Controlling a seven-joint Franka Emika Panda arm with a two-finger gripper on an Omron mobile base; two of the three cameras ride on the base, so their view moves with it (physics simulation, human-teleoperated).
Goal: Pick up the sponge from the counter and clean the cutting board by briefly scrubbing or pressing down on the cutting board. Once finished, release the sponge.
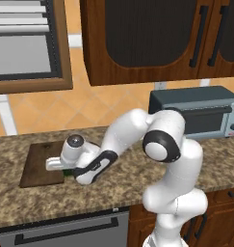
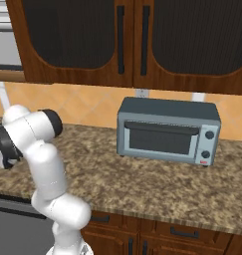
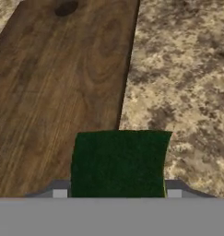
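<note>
Hand view: gripper (image 3: 117, 193) closed on the sponge (image 3: 119, 162), one finger (image 3: 59, 193) at each side | sponge straddles the long edge of the cutting board (image 3: 62, 87), counter (image 3: 187, 83) beyond the other finger | board's hole (image 3: 65, 7) well ahead of the fingers | no legible writing; toaster oven (image 2: 167, 130) has a small red label.

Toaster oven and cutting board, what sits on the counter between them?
In the left base view, only the robot's own arm crosses the counter between the toaster oven and the cutting board; nothing else stands there.
</note>
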